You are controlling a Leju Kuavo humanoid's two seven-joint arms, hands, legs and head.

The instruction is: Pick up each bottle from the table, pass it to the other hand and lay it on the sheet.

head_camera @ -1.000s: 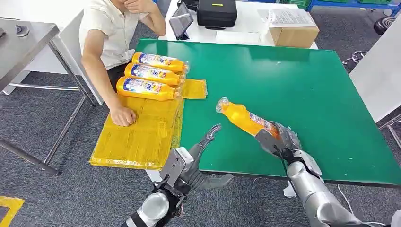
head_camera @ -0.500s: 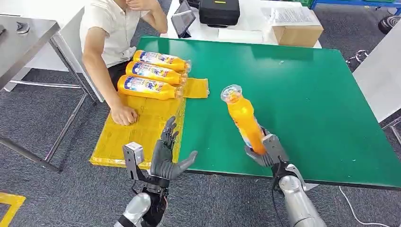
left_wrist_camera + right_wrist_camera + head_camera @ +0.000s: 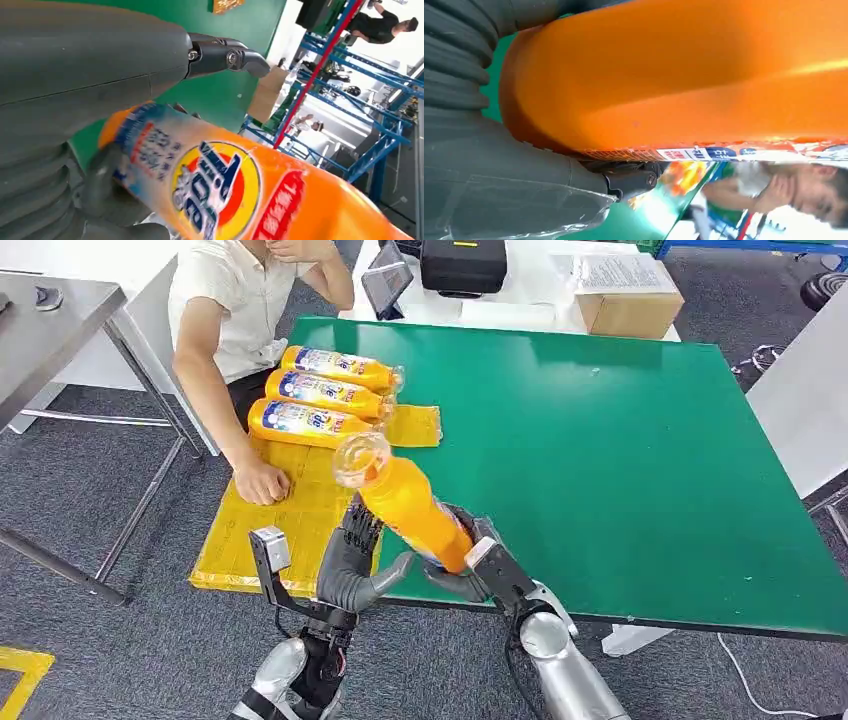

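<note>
Three orange bottles [image 3: 325,396] lying side by side on the yellow sheet [image 3: 290,520] at the green worktop [image 3: 620,450] edge in the head view, a person's hand [image 3: 260,483] resting on the sheet; a fourth bottle [image 3: 405,502] raised and tilted, base gripped in right hand [image 3: 470,565], left hand [image 3: 350,565] beside it with fingers spread, thumb under. From left wrist, labelled bottle [image 3: 235,195] near open fingers [image 3: 225,55]. From right wrist, bottle [image 3: 684,75] clasped against palm.

Three bottles [image 3: 325,395] lie side by side on the sheet [image 3: 290,520], at the bench's [image 3: 620,440] left edge. A person's hand [image 3: 262,483] rests on the sheet just before them.
</note>
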